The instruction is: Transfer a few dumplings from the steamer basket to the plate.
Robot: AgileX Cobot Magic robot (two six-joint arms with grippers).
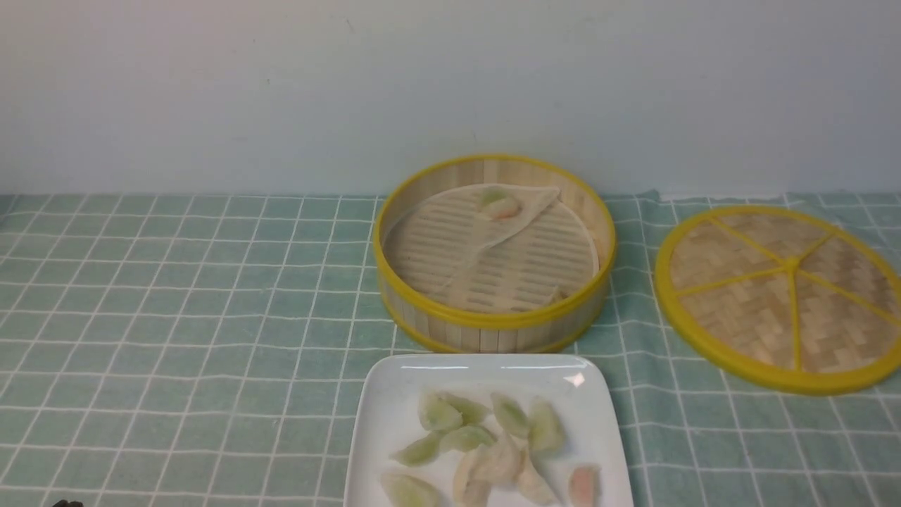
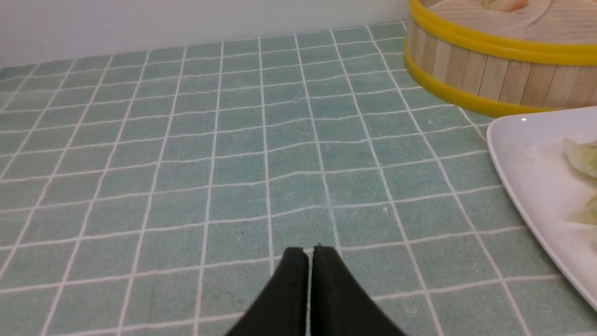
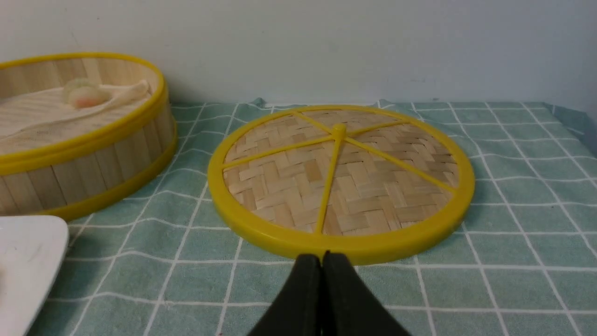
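The steamer basket stands at the middle back, its pale liner folded, with two dumplings, one pale green and one pinkish-orange, left at its far side. The white plate lies just in front of it and holds several dumplings, mostly pale green, one pinkish. My left gripper is shut and empty above the cloth, left of the plate and basket. My right gripper is shut and empty in front of the woven lid; the basket is to its left.
A flat woven bamboo lid with yellow rim and spokes lies right of the basket, also in the right wrist view. A green checked cloth covers the table. A pale wall stands close behind.
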